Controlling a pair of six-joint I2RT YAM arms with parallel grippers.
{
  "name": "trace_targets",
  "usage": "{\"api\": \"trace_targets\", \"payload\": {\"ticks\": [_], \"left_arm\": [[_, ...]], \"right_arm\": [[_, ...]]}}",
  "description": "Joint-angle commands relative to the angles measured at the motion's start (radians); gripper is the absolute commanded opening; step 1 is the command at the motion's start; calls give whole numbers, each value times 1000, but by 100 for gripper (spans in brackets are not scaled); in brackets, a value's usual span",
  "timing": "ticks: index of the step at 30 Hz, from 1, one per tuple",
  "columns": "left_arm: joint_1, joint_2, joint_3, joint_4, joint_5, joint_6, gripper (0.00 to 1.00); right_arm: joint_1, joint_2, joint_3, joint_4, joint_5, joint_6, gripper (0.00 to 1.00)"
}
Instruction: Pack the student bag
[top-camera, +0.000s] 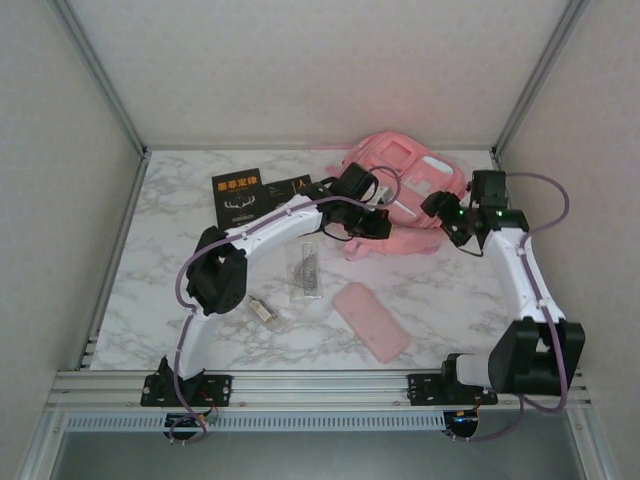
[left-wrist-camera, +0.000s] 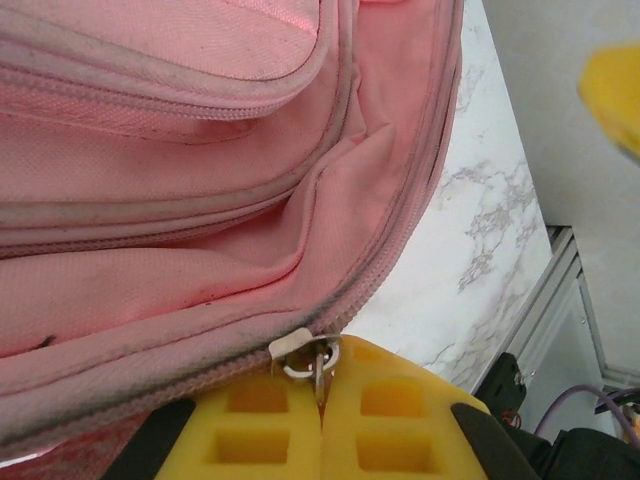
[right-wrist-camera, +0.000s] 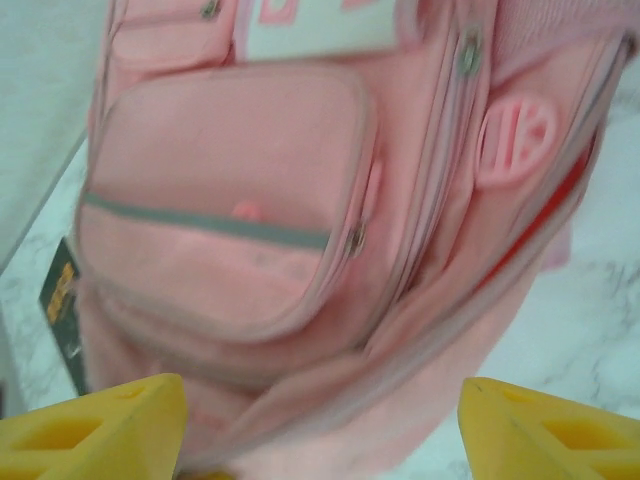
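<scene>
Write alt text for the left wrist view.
The left gripper, yellow jaws shut, pinches the small metal zipper pull of the large pink fabric backpack along its zipper seam. A white marble tabletop lies to the right.

Bright even light, faint soft shadows, student bag (right-wrist-camera: 230, 190) blurred in right wrist view

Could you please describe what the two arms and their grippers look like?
The left arm and right arm have white links, black joints and a purple cable looping alongside. The right wrist shows small green lights. The left gripper and right gripper have yellow plastic fingers with square recesses.
</scene>
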Motion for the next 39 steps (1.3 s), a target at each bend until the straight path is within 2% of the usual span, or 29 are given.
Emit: {"api": "trace_targets", "payload": {"ticks": [1, 5, 7, 11, 14, 15, 18, 21, 22, 26, 32, 39], "left_arm": [[-25, 3, 41, 93, 36, -57, 0], [-41, -15, 6, 106, 28, -62, 0], [-47, -33, -26, 125, 28, -73, 0], [-65, -75, -90, 148, 29, -86, 0], [-79, -103, -137, 158, 33, -91, 0], [-78, -113, -154, 164, 34, -95, 0], [-79, -133, -188, 165, 26, -93, 0], [-70, -141, -202, 151, 16, -83, 0], [-67, -143, -204, 142, 15, -76, 0], [-42, -134, -188, 30, -21, 4, 0], [67, -124, -192, -171, -172, 147, 0], [205, -105, -197, -174, -331, 177, 0]], "right_arm": [[7, -51, -89, -12, -120, 115, 73], [10, -107, -216, 132, -206, 293, 73], [18, -126, -300, 262, -232, 415, 73], [38, -99, -393, 451, -223, 546, 73], [52, -47, -439, 576, -217, 611, 68], [55, -31, -441, 588, -205, 611, 60], [59, -4, -453, 597, -176, 595, 27], [57, -2, -458, 561, -154, 554, 5], [59, -7, -460, 538, -142, 536, 0], [55, -40, -451, 431, -77, 432, 0], [51, -84, -438, 311, -2, 257, 0], [35, -60, -381, 222, 38, 101, 0]]}}
